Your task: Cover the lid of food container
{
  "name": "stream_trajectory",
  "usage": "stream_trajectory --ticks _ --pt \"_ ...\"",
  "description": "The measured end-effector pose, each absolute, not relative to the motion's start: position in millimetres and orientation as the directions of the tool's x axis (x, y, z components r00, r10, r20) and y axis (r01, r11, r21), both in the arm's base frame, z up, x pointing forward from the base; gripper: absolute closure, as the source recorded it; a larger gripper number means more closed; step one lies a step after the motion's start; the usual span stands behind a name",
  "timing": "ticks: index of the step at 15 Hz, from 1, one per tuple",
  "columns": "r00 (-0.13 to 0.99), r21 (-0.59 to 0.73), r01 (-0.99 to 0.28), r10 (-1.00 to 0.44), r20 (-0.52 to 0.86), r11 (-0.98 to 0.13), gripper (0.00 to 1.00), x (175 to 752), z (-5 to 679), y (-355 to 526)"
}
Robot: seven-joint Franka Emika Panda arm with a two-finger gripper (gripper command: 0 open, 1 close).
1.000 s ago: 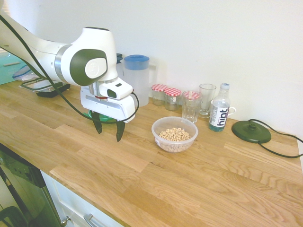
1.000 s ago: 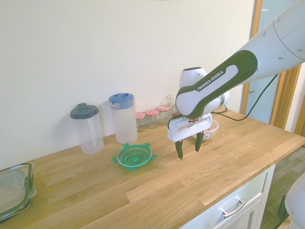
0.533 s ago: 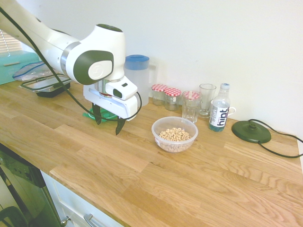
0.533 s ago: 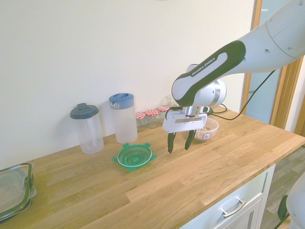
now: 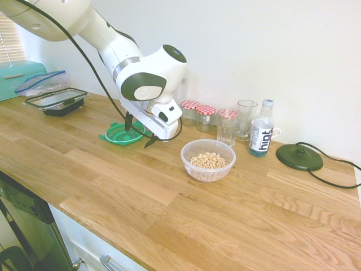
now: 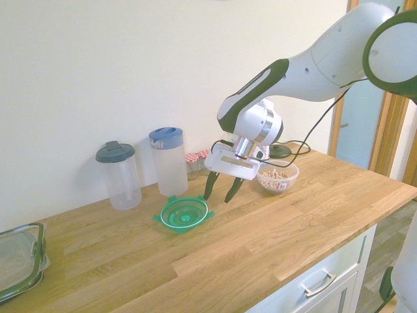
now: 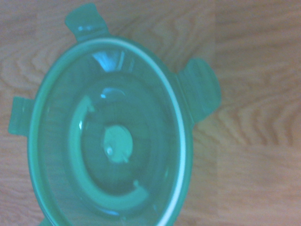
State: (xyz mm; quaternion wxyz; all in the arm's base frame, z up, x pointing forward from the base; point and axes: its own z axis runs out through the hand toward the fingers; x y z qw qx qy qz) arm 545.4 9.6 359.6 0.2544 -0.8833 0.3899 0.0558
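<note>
first exterior: gripper (image 5: 139, 131) tilts down, fingers spread and empty, hanging just past the lid (image 5: 120, 134), which lies flat on the counter (image 5: 169, 214); bowl (image 5: 208, 160) sits well apart
second exterior: gripper (image 6: 220, 190) now beside the lid (image 6: 184, 213), it was nearer the bowl (image 6: 278, 177) a second ago
wrist: only here the lid (image 7: 110, 136) fills the frame, clip tabs visible
</note>
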Motion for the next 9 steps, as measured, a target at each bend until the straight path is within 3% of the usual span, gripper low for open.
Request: stream_trajectory --ticks 9 --pt "0.670 -0.493 -0.736 -0.608 -0.426 -0.464 0.00 578.2 314.7 34.3"
